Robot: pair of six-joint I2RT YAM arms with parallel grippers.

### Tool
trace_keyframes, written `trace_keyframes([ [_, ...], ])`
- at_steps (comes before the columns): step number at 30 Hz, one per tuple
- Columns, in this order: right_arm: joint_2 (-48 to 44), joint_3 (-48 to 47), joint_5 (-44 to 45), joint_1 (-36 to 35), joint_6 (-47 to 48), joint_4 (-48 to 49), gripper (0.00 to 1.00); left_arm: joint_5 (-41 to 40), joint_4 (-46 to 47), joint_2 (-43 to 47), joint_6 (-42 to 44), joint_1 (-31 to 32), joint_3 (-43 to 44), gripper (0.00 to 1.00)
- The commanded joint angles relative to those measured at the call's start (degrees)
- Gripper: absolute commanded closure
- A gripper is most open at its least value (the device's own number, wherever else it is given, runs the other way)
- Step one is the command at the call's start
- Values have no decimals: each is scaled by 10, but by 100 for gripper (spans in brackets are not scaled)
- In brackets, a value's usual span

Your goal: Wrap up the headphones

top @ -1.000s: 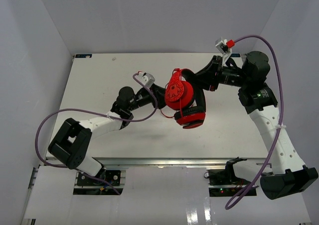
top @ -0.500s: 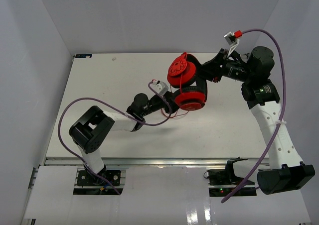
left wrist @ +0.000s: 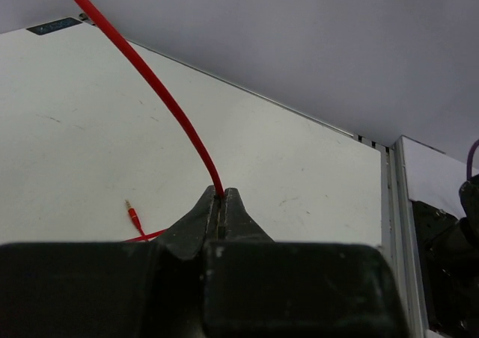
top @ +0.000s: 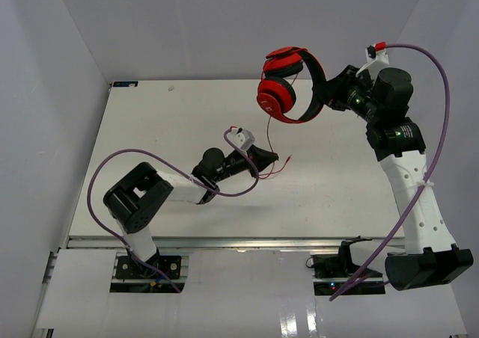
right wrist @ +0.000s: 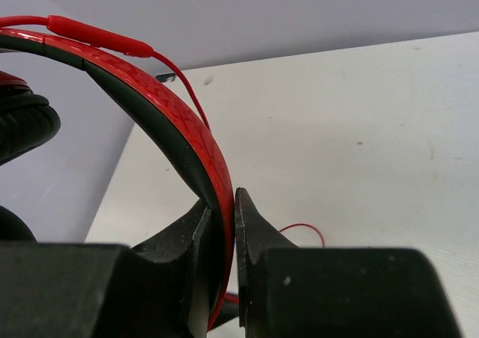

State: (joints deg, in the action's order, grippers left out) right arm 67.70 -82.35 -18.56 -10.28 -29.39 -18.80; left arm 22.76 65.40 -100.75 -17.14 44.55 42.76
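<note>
With left fingers (left wrist: 222, 202) pinching the cord (left wrist: 159, 91) and right fingers (right wrist: 223, 202) clamping the headband (right wrist: 153, 102), hold the cord taut when winding.

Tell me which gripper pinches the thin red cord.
The left gripper, shut on the cord; the right gripper instead clamps the headband.

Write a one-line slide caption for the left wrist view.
The left gripper pinches the red cord, whose plug lies on the white table.
</note>
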Motion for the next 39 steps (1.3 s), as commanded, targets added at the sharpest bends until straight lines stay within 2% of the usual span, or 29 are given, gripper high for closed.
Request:
trace_keyframes([
  [1, -4, 26, 138, -10, 4, 30, 92, -7, -19, 66, 9, 20, -28, 100],
  [9, 5, 75, 254, -20, 44, 78, 92, -28, -64, 125, 23, 49, -66, 100],
  [16, 2, 133, 382, -48, 124, 145, 92, -35, -252, 192, 50, 71, -25, 100],
  [18, 4, 148, 416, -64, 143, 162, 92, -24, -290, 203, 51, 74, -5, 100],
  [23, 11, 216, 513, -116, 240, 256, 92, 20, -464, 216, 62, 76, 75, 100],
  [26, 15, 253, 541, -152, 287, 292, 92, 33, -577, 216, 87, 76, 136, 100],
  [30, 16, 276, 556, -178, 329, 298, 92, -21, -751, 218, 154, 76, 214, 100],
  [39, 17, 310, 537, -190, 405, 299, 92, -104, -906, 221, 234, 75, 322, 100],
])
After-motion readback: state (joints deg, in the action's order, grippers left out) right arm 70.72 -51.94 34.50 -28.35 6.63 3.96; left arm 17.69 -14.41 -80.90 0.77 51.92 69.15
